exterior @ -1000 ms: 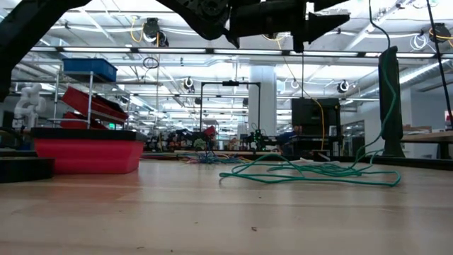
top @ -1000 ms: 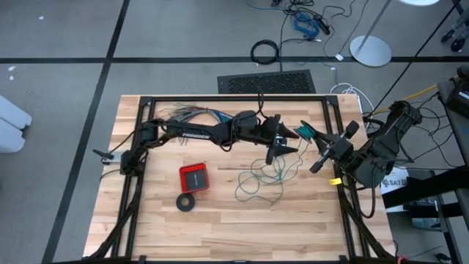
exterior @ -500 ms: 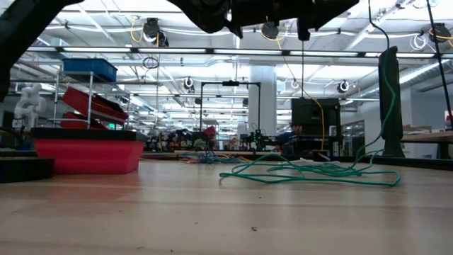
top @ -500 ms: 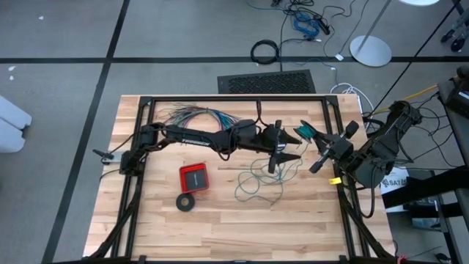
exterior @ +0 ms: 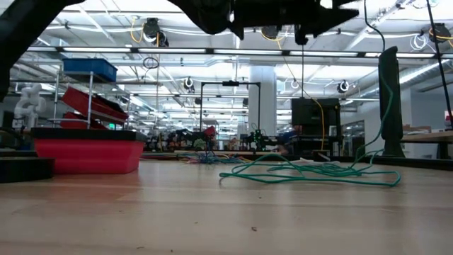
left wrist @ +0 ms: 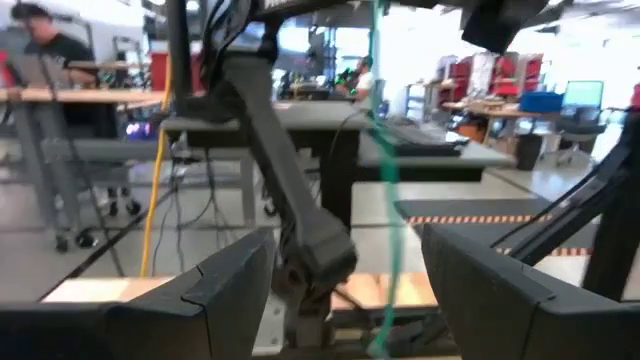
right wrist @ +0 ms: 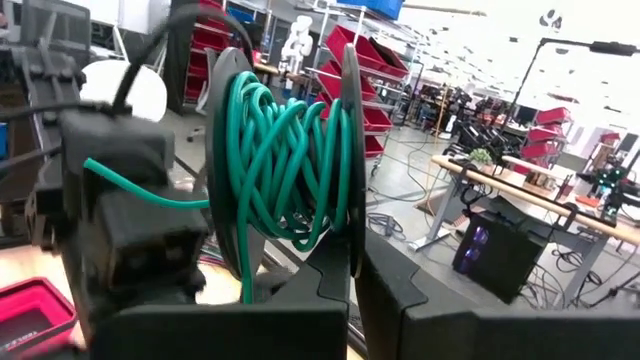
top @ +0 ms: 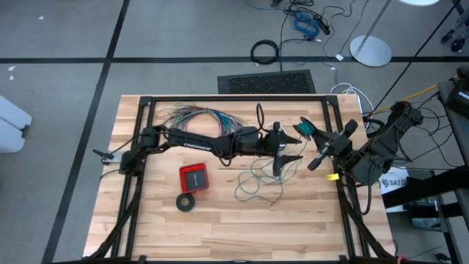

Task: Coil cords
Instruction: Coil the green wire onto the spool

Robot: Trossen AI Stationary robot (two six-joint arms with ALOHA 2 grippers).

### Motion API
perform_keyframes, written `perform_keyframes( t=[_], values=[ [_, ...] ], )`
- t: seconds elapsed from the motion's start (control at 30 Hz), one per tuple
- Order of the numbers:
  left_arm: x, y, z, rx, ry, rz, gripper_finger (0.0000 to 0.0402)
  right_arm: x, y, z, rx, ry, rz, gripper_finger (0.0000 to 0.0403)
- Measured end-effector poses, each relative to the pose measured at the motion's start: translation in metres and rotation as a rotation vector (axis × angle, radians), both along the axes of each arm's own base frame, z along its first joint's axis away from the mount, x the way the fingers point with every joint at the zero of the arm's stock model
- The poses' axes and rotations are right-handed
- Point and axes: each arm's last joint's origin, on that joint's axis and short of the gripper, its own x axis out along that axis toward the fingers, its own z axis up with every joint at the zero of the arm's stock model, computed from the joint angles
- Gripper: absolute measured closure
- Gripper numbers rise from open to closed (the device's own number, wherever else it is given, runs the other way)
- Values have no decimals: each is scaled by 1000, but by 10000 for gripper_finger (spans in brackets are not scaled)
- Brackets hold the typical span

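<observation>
A long teal-green wire lies as a loose tangle (top: 258,182) (exterior: 311,172) on the wooden table, right of middle. One strand (exterior: 387,106) rises from it to a teal coil (top: 304,132) (right wrist: 285,160) wound between two dark round plates. My right gripper (top: 315,141) (right wrist: 355,295) is shut on that coil's plate, well above the table's right side. My left gripper (top: 281,152) (left wrist: 365,300) hovers open just left of the coil, above the tangle. The strand (left wrist: 385,180) hangs in view between its fingers, apart from both. My right gripper pinches the edge of one dark plate (right wrist: 350,250) of the coil between its two shut fingers. The fingers come roughly level from the table's right side. The coil is lifted clear of the table, its plates on edge, and a strand (right wrist: 140,185) leads off it sideways.
A fanned bundle of many-coloured wires (top: 196,114) lies at the far left. A red box (top: 194,177) (exterior: 88,154) and a black tape ring (top: 185,202) sit left of the tangle. The black frame rail (top: 234,99) runs along the table's far edge.
My left gripper has swung a little toward the table's near edge and rolled at the wrist, staying open above the tangle. My right gripper and the coil have kept still, and the tangle on the table has not shifted.
</observation>
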Motion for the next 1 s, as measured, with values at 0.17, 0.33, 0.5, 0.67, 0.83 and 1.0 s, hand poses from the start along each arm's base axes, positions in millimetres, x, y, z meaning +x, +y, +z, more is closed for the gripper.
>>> perform_keyframes(
  t=[0.17,0.33,0.5,0.67,0.83,1.0],
  values=[
    [5,6,-14,-9,20,39,139,1,-1,1,18,-15,2,403],
    [6,14,-19,-6,23,73,164,1,0,1,22,-13,16,403],
    [6,17,-19,4,17,60,228,1,0,1,20,-11,16,403],
    [6,17,-20,32,25,19,260,1,0,0,11,-1,16,403],
    [6,25,-22,60,53,39,290,1,0,0,8,2,18,403],
    [4,44,-23,110,53,26,376,0,2,-1,13,11,61,403]
  ],
)
